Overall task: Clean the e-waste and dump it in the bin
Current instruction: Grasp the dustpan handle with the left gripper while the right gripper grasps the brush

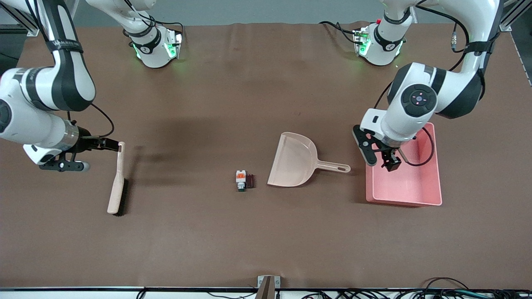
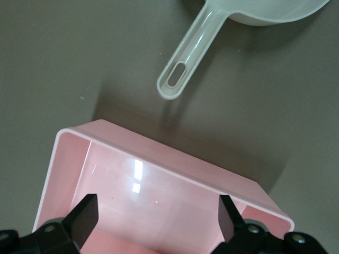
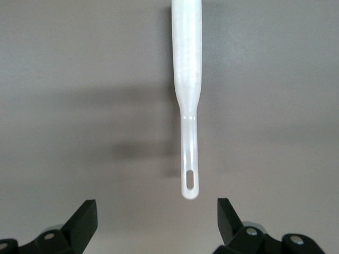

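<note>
Step in hand, judged from the layout: acquire the two sweeping tools before any sweeping starts.

The right end effector (image 1: 111,144) hovers with its jaws spread wide and empty, just at the tip of the handle of the beige long-handled plastic brush (image 1: 116,182), which lies flat on the brown worktop (image 1: 208,232). In the right wrist view the handle tip (image 3: 189,185) sits just ahead of the two fingers, nearer the right one. Lower the end effector straight down and advance along the handle axis, so the fingers close on the thin handle section squarely, not on its extreme tip.

The left end effector (image 1: 380,155) hangs over the pink rectangular plastic bin (image 1: 432,195), jaws fully apart and holding nothing. The beige flat plastic dustpan (image 1: 295,160) lies beside the bin, toward the right arm's end, its handle pointing at the bin. Approach that handle from above.

The e-waste, a small white component with orange parts (image 1: 241,179) touching a small dark maroon block (image 1: 250,181), lies on the worktop just beside the dustpan mouth, between brush and dustpan, well apart from both end effectors.
</note>
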`<act>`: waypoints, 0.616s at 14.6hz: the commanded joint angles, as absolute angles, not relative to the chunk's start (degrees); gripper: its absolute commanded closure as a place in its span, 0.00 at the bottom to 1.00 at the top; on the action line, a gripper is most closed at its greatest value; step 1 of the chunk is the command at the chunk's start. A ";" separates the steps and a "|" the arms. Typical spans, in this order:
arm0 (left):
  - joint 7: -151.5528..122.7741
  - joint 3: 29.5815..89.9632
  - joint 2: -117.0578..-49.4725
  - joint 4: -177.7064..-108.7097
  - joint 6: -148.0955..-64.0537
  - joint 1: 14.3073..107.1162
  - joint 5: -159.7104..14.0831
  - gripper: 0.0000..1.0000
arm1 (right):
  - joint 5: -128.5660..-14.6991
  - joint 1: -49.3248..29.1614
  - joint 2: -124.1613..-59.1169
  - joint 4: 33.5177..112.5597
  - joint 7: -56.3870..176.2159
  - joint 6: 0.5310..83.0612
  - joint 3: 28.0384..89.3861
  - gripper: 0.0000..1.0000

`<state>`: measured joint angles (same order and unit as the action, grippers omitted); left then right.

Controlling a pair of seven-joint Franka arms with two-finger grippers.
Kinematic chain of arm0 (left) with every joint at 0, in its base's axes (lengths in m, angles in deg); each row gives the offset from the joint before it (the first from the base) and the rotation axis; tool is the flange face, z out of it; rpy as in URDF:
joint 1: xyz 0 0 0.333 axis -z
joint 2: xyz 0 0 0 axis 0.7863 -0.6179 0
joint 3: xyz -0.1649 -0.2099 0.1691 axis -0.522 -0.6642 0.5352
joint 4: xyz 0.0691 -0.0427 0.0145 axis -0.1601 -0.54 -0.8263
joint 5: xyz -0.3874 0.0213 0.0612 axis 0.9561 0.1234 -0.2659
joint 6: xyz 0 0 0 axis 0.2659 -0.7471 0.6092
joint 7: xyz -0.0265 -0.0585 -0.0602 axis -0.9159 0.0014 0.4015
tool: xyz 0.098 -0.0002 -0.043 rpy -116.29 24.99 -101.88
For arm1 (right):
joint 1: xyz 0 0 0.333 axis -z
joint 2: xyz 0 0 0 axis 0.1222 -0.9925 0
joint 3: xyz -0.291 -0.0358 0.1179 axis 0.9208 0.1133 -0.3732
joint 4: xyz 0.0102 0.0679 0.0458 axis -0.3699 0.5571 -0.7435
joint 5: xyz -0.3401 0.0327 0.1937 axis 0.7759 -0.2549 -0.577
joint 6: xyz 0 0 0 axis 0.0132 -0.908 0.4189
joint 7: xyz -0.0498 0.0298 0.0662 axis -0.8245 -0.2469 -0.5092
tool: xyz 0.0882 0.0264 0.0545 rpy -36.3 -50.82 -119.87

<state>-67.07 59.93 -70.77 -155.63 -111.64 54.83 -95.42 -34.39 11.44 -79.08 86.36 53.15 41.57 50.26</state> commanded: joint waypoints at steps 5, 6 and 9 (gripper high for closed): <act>-62.60 58.15 -69.07 -163.63 -118.81 54.65 -101.48 0.00 | -34.26 13.52 -85.65 91.00 53.92 54.04 49.75 0.00; -61.54 58.15 -69.33 -164.16 -119.16 54.82 -102.80 0.00 | -34.26 13.61 -86.88 91.00 53.92 55.27 49.75 0.00; -61.18 58.06 -70.99 -164.00 -119.43 55.79 -109.28 0.00 | -34.17 14.57 -89.70 91.09 54.35 57.56 49.75 0.00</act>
<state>-62.24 58.23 -70.81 -163.45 -118.53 55.27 -104.62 -34.39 13.19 -88.31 90.94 53.32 56.15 50.29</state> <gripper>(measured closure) 0.000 0.000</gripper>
